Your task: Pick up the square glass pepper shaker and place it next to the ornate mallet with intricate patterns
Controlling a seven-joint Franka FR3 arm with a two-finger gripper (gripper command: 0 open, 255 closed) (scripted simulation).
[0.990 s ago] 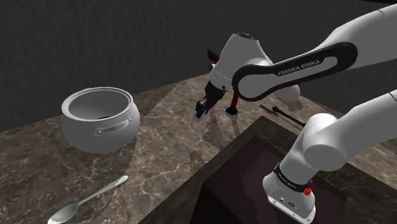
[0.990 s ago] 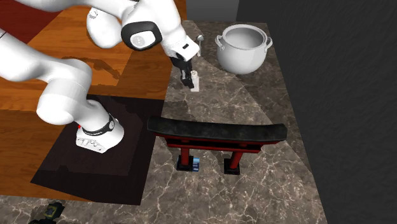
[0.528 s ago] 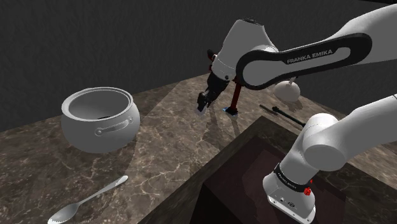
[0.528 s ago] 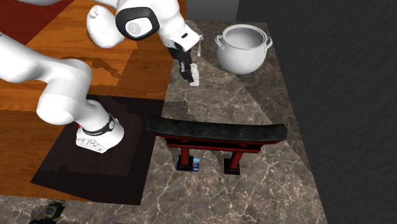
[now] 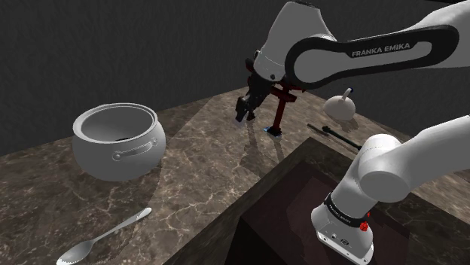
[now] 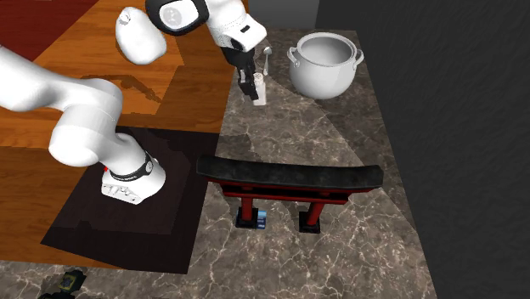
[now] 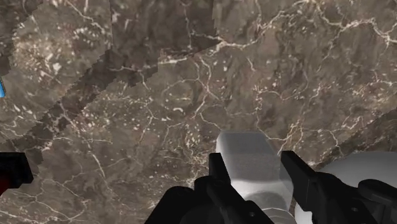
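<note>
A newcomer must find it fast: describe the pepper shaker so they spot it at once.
Start at the brown marble counter and its big grey two-handled pot. Beside the pot, the white arm's black hand clasps the shaker. It is the small pale square-sided block, unlike the round pot and the thin spoon.

Dark brown, white-veined marble countertop (image 5: 203, 169). Dark grey textured wall (image 5: 113, 45) behind it. Orange-brown wooden plank floor (image 6: 25, 183) alongside.
</note>
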